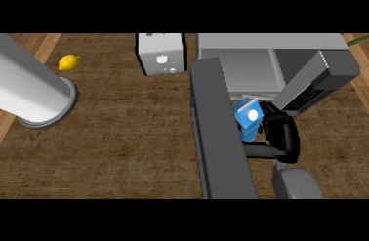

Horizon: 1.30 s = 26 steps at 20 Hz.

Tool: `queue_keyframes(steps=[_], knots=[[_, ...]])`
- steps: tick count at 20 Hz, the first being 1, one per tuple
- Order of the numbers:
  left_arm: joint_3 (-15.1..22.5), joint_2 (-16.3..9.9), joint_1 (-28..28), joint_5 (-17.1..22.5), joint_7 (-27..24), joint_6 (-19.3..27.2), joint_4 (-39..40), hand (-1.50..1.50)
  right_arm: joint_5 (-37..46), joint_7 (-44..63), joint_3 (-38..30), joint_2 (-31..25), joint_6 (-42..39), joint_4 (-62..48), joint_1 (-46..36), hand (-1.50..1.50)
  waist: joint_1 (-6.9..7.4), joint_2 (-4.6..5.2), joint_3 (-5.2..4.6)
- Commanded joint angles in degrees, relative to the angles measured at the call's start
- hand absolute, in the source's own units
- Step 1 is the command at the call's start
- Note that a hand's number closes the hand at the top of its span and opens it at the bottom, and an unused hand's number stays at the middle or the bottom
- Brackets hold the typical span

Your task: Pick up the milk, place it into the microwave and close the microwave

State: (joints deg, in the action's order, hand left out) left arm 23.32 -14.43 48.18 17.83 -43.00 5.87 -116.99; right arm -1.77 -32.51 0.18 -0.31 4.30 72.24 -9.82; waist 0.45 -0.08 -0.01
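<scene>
The milk (249,116) is a blue carton with a white spot, tilted just in front of the microwave's opening. My right hand (282,133) is shut on it from the right, fingers curled round its side. The microwave (270,42) stands at the back right with its grey inside (249,71) showing. Its dark door (218,137) is swung wide open and runs toward me, directly left of the carton. The keypad panel (311,96) sits to the right of the opening. No part of my left arm shows; a white cylinder on a round grey base stands at the upper left.
A white toaster (160,53) stands at the back, left of the microwave. A yellow lemon (69,63) lies on the brown counter (122,147) at the far left, beside the white cylinder. My right forearm (297,184) comes in at the lower right.
</scene>
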Motion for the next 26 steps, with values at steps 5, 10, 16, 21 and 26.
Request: queue_keyframes(steps=[5, 10, 16, 21, 26], knots=[[-1.0, -1.8, 1.4, 0.5, -2.4, -1.8, 1.9, -1.50, 2.8, 2.2, 2.4, 0.3, 10.9, -13.9, -12.9, 1.50, 0.80, 0.18, 0.03], [1.4, -0.6, 2.8, -0.9, -4.9, -1.7, 3.4, -1.50, 2.2, -2.3, -5.6, -1.0, 10.2, -30.0, -21.4, 1.50, 1.47, 0.45, 0.08], [-1.2, -2.2, 2.0, 1.6, -2.8, -2.7, 1.8, -1.50, 1.2, -8.4, -9.7, -1.2, 11.7, -45.2, -29.3, 1.50, 2.38, 0.84, 0.13], [-1.1, -2.9, 0.4, 0.9, -2.1, -3.1, 2.0, -1.50, 4.4, -8.7, -10.5, -1.9, 20.5, -52.8, -36.2, 1.50, 3.52, 1.32, 0.17], [-1.3, -2.2, -1.2, 2.0, -3.2, -4.7, 5.5, -1.50, 5.4, -9.1, -11.1, -6.0, 19.7, -58.5, -39.0, 1.50, 4.76, 1.92, 0.19]])
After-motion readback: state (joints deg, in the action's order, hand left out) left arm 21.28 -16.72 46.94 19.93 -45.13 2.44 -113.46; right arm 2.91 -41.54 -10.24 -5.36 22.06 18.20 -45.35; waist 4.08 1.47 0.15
